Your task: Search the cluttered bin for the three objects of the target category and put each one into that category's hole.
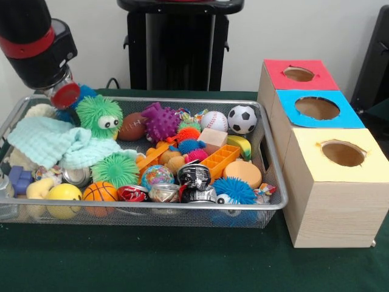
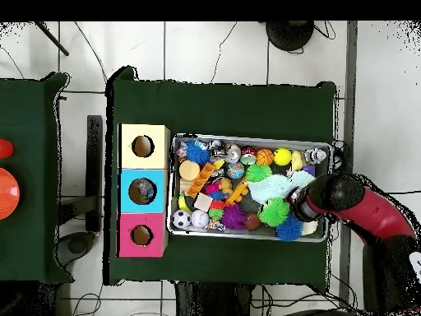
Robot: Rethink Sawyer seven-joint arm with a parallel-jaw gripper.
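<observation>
Wire-mesh bin [image 1: 267, 207] crammed: spiky balls, crumpled cloth [image 1: 51, 143], smooth soccer ball [image 1: 242, 119].

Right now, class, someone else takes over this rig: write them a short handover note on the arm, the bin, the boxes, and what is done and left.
Arm: over the far corner of the mesh bin near the green googly-eyed ball; the gripper is open.
Bin: still crowded with toys, including a soccer ball, baseball and mint cloth.
Boxes: red box, blue box, yellow box stand beside the bin.
Done: unclear; something may lie in the blue hole in the overhead view.
Left: find the target objects and drop them in.
</observation>
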